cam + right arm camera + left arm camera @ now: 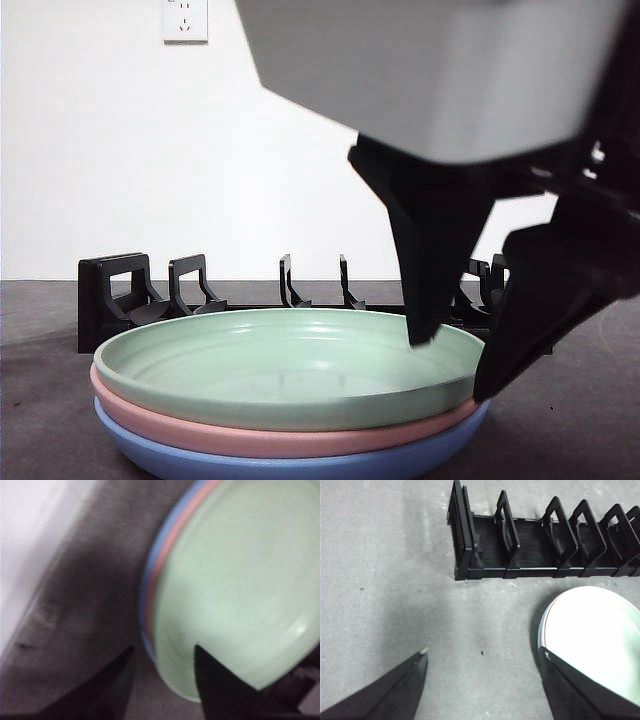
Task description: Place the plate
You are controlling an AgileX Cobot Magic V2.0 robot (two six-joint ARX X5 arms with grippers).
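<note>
White wall (150,150), wall socket (185,20)

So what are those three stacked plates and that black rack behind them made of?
The green top plate, pink middle plate and blue bottom plate look like matte plastic, perhaps melamine: flat pastel colour, soft dull sheen, thick rounded rims. The black slotted dish rack looks like moulded plastic, with uniform black ribs and faint gloss. The right gripper has its jaws straddling the green rim.

Three plates sit in one stack: a green plate (285,365) on top, a pink plate (270,435) beneath it, a blue plate (300,465) lowest. One black rack (545,550) stands behind, with perhaps six upright dividers, partly hidden. One wall socket (185,20).
</note>
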